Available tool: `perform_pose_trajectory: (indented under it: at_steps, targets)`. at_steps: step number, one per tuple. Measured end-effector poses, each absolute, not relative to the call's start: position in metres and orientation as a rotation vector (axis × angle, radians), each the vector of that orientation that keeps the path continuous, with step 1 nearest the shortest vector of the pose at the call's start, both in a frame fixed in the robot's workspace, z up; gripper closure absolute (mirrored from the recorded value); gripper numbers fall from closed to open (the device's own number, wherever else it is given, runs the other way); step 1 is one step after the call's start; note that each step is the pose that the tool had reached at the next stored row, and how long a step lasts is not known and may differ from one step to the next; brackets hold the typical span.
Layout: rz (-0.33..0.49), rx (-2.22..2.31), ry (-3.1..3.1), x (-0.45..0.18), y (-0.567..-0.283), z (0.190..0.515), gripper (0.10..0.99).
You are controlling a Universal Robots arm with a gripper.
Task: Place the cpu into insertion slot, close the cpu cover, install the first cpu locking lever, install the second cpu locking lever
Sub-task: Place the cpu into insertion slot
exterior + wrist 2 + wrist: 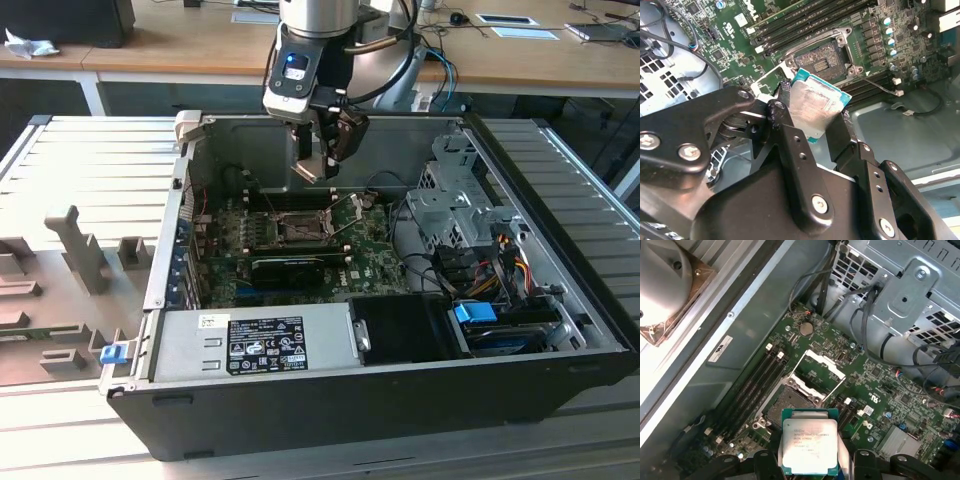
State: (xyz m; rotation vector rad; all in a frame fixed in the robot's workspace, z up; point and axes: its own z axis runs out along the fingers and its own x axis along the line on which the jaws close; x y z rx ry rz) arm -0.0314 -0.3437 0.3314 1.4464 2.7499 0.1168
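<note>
My gripper (318,160) hangs inside the open computer case, above the motherboard. It is shut on the cpu (809,447), a thin square chip with a teal edge and a silver face, held by two opposite edges between black fingers (786,127). The cpu (817,102) sits a little above and to one side of the insertion slot (785,402), not touching it. The dark slot (822,60) lies bare in its metal frame (298,228). The cpu cover (824,371) stands flipped open beside the slot. Thin lever wires (345,203) stick up near the socket.
A long black card (285,265) lies just in front of the socket. A grey power supply (260,345) fills the case's near side. A metal drive cage (455,205) and bundled cables (490,270) crowd the exterior view's right. Memory slots (752,385) run beside the socket.
</note>
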Motion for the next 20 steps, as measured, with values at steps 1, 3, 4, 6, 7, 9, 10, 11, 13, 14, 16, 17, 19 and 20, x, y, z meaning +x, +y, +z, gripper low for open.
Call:
perform_pose_trajectory:
  at_steps: [1, 3, 4, 6, 7, 9, 10, 11, 13, 14, 16, 17, 19, 20]
  targets:
    - [0.117, 1.453, 2.746, -0.0315, -0.3437, 0.3313, 0.557]
    - [0.116, 1.489, 2.726, -0.0315, -0.3437, 0.3309, 0.557]
    - [0.116, 1.499, 2.72, -0.0315, -0.3437, 0.3308, 0.557]
    - [0.116, 1.511, 2.713, -0.0315, -0.3437, 0.3306, 0.557]
    - [0.115, 1.517, 2.71, -0.0315, -0.3437, 0.3305, 0.557]
    - [0.115, 1.531, 2.701, -0.0315, -0.3437, 0.3303, 0.557]
    - [0.115, 1.539, 2.697, -0.0315, -0.3437, 0.3303, 0.557]
    - [0.115, 1.545, 2.693, -0.0314, -0.3437, 0.3302, 0.557]
    - [0.115, 1.556, 2.686, -0.0315, -0.3437, 0.3301, 0.557]
    - [0.114, 1.567, 2.679, -0.0315, -0.3437, 0.3299, 0.557]
    - [0.114, 1.579, 2.672, -0.0315, -0.3437, 0.3298, 0.557]
    - [0.114, 1.588, 2.666, -0.0315, -0.3437, 0.3297, 0.557]
    - [0.114, 1.6, 2.659, -0.0314, -0.3437, 0.3295, 0.557]
    - [0.113, 1.62, 2.646, -0.0314, -0.3437, 0.3291, 0.557]
